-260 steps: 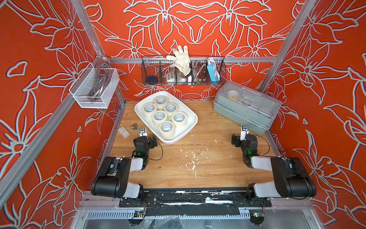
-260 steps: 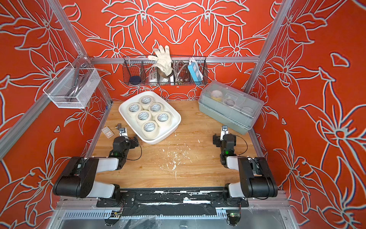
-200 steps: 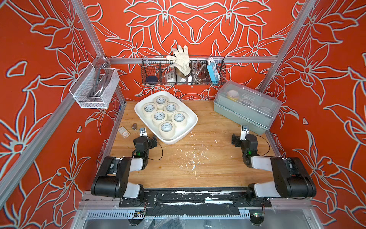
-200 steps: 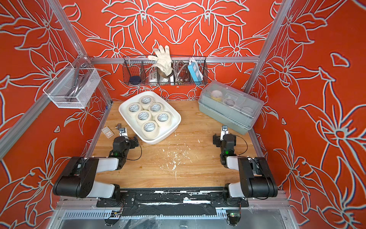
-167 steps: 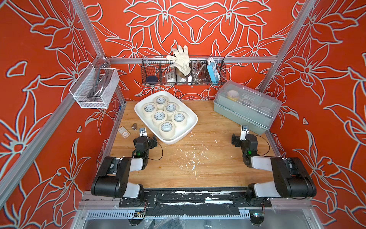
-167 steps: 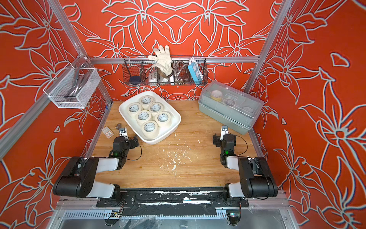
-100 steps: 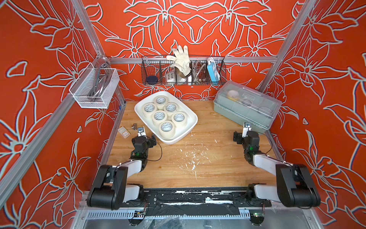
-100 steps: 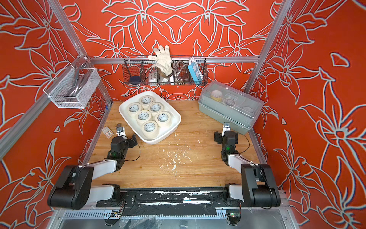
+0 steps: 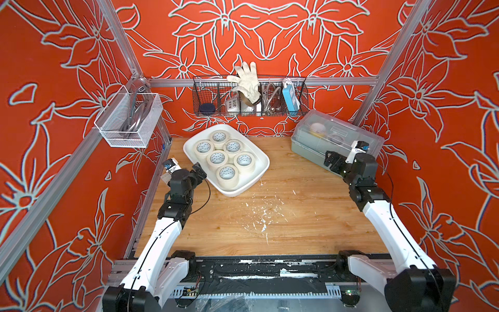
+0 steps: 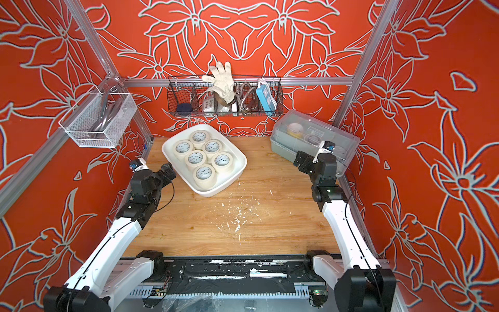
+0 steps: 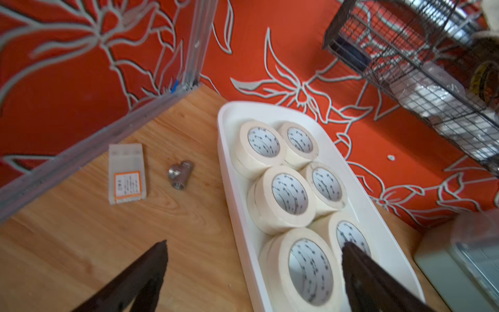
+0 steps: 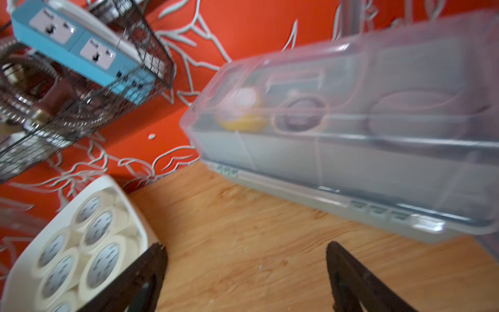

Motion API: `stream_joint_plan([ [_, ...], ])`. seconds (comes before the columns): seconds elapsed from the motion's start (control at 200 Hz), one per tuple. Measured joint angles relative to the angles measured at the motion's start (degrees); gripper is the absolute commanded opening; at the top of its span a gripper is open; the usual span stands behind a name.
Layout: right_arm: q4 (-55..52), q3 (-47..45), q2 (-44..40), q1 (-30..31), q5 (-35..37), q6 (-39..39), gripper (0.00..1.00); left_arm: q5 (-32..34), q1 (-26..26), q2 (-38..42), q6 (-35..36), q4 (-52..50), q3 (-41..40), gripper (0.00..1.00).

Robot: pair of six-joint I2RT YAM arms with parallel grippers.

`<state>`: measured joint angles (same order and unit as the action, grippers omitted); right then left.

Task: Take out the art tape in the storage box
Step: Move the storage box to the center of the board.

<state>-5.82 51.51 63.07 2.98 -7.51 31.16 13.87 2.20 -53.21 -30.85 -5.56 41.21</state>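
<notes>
Well left of the box (image 9: pixel 249 182), up on the side wall: white basket (image 9: pixel 127 121), grey metal pieces inside, too tangled to name.

On the table (image 9: pixel 297 229) just left of the box: packet (image 11: pixel 127 173) with an orange label, then fitting (image 11: pixel 180 174), both apart from the rim. Mostly hidden behind the arm in both top views.

At the box's left rim: left gripper (image 9: pixel 199 170), fingers spread wide, holding nothing. In the wrist view straddles the rim, one finger over bare wood, one over the nearest roll. Not touching the rim.

Inside the box: tape (image 9: pixel 217 158), six rolls lying flat on top, packed close, cores up. More rolls beneath, shown only by seams in the wrist view; count hidden.

Behind the box, on the back wall: black basket (image 9: pixel 198 94), glove (image 9: pixel 247 81) sticking up, blue power strip (image 9: pixel 290 98) at the right end. Rest of the contents hard to make out.

In front of the box and to its right: white flecks (image 9: pixel 260 216) on the wood.

Well right of the box: right gripper (image 9: pixel 333 163), fingers wide apart, nothing between them, over bare wood, near the front of the lidded case (image 9: pixel 324 135). Case closed; something yellow and a few rings dim through the lid. Right wrist view smeared, no finer detail.
</notes>
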Motion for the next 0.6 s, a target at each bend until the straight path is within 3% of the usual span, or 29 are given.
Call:
stream_joint_plan([
  [0.13, -5.1, 3.0, 6.8, 2.4, -9.2, 0.8, 0.90, -6.3, 0.0, -5.1, -1.7, -8.6, 6.3, 0.98],
  [0.25, -6.8, 3.0, 8.7, 5.1, -13.4, 0.8, 0.90, -9.9, 0.0, -9.4, -2.2, -14.9, 9.7, 0.98],
  [0.601, -9.3, 4.2, 14.5, 11.8, -13.9, -1.7, 0.88, -15.9, -0.4, -23.0, -1.9, -26.3, 21.9, 0.98],
])
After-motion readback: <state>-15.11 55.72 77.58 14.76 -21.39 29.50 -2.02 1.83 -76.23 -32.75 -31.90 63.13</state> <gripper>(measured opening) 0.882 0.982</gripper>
